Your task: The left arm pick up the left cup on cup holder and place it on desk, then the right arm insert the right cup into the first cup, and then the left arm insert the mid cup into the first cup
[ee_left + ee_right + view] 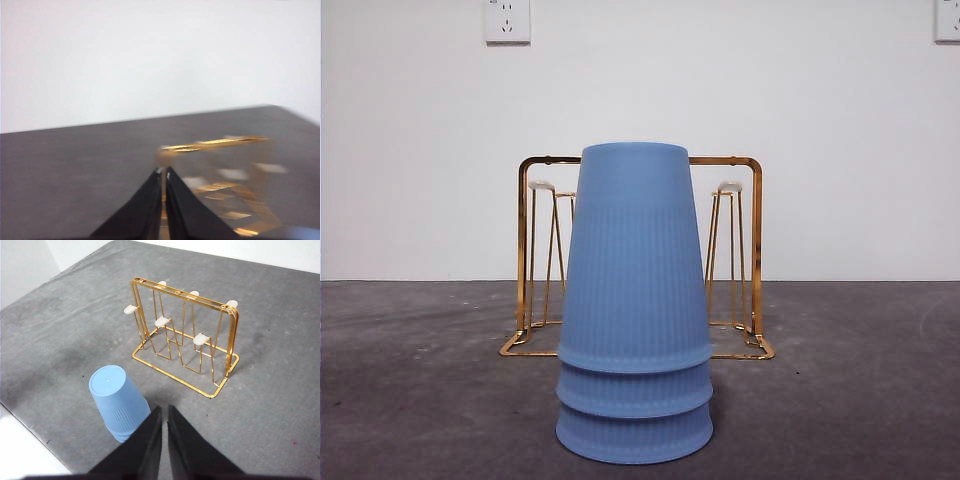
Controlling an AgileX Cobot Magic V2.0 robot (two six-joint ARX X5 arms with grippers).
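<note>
Desk [410,400] bears the cup holder [755,250], its pegs bare. Three blue cups [635,320] stand nested upside down in front of it. Left gripper [163,172] and right gripper [163,409] both pressed together, holding nothing. Only the right wrist view shows all six pegs.

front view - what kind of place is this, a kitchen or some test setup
Probably a lab or test bench, not a kitchen: a bare dark grey desk against a plain white wall with power sockets, holding only a gold cup holder and a stack of blue cups.
</note>
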